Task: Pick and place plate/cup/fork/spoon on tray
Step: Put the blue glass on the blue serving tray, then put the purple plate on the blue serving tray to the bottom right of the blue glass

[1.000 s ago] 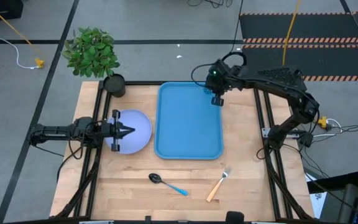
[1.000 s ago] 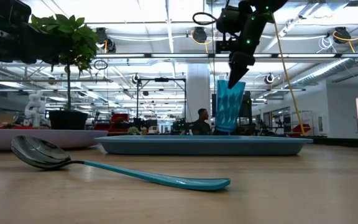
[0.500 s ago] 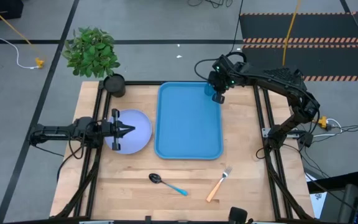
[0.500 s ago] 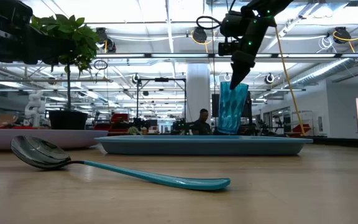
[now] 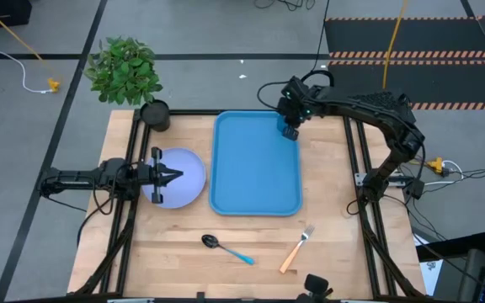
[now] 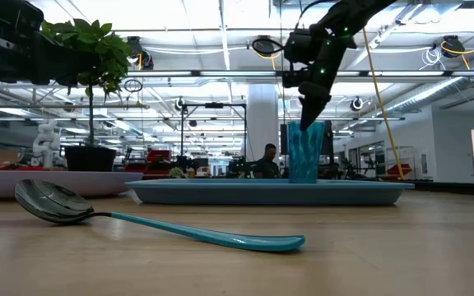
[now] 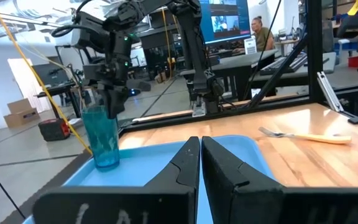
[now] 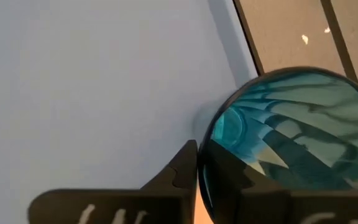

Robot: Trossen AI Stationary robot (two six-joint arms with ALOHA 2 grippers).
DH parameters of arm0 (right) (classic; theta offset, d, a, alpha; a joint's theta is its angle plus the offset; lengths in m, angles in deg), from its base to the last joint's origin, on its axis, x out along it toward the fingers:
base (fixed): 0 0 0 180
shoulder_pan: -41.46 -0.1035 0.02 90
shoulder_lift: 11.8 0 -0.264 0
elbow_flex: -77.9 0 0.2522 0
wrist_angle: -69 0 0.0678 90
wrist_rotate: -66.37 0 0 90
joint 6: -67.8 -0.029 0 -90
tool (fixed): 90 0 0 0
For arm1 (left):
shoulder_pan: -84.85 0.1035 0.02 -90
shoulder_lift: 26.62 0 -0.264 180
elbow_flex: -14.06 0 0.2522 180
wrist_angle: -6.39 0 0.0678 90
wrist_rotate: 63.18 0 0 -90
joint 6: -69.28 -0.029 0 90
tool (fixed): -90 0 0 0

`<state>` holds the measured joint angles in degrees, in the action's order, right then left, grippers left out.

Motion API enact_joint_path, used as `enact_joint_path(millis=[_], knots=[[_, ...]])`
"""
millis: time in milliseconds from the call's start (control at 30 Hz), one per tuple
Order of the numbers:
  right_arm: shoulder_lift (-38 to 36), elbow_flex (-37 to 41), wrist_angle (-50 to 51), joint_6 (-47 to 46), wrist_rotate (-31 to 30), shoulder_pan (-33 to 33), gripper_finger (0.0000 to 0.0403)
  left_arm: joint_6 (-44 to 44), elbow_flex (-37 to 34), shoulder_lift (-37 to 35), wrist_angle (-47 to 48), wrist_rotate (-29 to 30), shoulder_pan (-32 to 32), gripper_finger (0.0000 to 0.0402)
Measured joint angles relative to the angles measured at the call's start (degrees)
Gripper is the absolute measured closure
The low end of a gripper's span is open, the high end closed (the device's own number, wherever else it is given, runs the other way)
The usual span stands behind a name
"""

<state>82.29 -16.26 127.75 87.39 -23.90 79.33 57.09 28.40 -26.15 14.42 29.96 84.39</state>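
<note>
Four things are waiting to be handled, and only the cup [image 5: 288, 126] is sitting on the tray [image 5: 255, 168] so far, upright in its far right corner. The right claw [image 5: 290, 128] is hanging directly over the cup's rim; in the right wrist view its fingers look nearly pressed together beside the cup wall, and I cannot tell whether they are pinching the rim or merely touching it.

The cup looks light, thin-walled and a little slippery, though the ribs should be helping a grip; I would take it by the rim or across the sides, gently, since it looks easy to tip. The plate [image 5: 183, 178] is lying on the tabletop [image 5: 335, 252] just left of the tray, stiff and flat, best taken by its edge. The left claw [image 5: 173, 176] is hovering over it with fingers pressed together, holding nothing.

The spoon [image 5: 226, 248] and fork [image 5: 296, 249] are lying near the front edge of the tabletop, apart from each other; both look light, rigid and low, so the handle is the place to pinch.

From above, the layout is plain but the cup is mostly hidden under the right claw. The low view is showing what that one hides: the cup [image 6: 304, 152] standing level on the tray floor, with the claw at its rim. The left wrist view is adding the cup's [image 7: 102, 137] full height.
</note>
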Motion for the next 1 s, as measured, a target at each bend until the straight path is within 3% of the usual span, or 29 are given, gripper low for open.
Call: enact_joint_path(millis=[1000], knots=[[-0.37,0.04,-8.19,3.65,-3.78,-1.78,0.0282,0.64,0.0,0.0,-0.61,0.0,-0.01,0.038]])
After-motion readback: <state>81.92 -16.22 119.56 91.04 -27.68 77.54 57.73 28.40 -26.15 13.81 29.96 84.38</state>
